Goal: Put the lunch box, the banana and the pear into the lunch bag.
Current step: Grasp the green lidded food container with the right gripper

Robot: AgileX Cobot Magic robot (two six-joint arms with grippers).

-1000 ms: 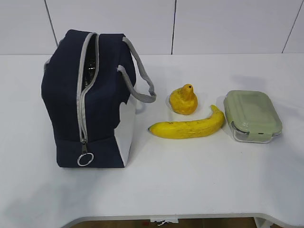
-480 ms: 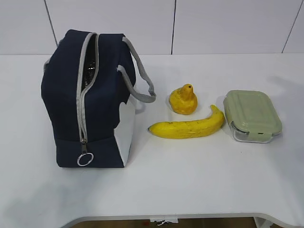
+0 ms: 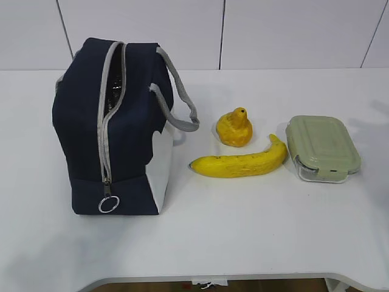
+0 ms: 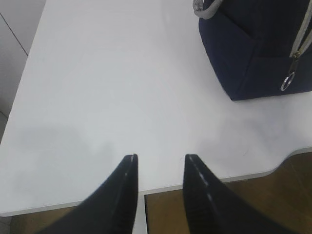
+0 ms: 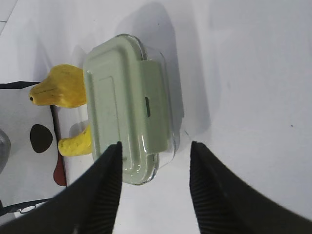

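Boxy navy-blue fabric lunch bag (image 3: pixel 112 131) upright on white table (image 3: pixel 243 231), left side, grey zipper (image 3: pixel 107 115) run most of the way toward the ring pull (image 3: pixel 109 204), slot gaping near the top, dark lining visible inside. Grey rope handles (image 3: pixel 179 97) flopped to the right. Clear strip of tabletop between bag and fruit.

Squat lumpy yellow-orange pear (image 3: pixel 234 128) right of bag, stub up. Long curved yellow banana (image 3: pixel 241 162) just in front of pear, lying flat, one end pointing at bag's white side panel, other end close to box. Small rectangular clear lunch box with pale sage-green clip-on lid (image 3: pixel 322 148) furthest right, lid on, near banana tip; touching or not, can't tell.

Front edge of table well clear of all items, wide bare surface ahead of them. Back edge against white panelled wall.

Right gripper (image 5: pixel 155 148) spread, jaws above table out to the right of lunch box, still short of it, nothing pinched, bare table to one side. Left gripper (image 4: pixel 160 160) parted, empty, hanging over table's front-left edge, bag corner off to its right, broad bare table ahead.
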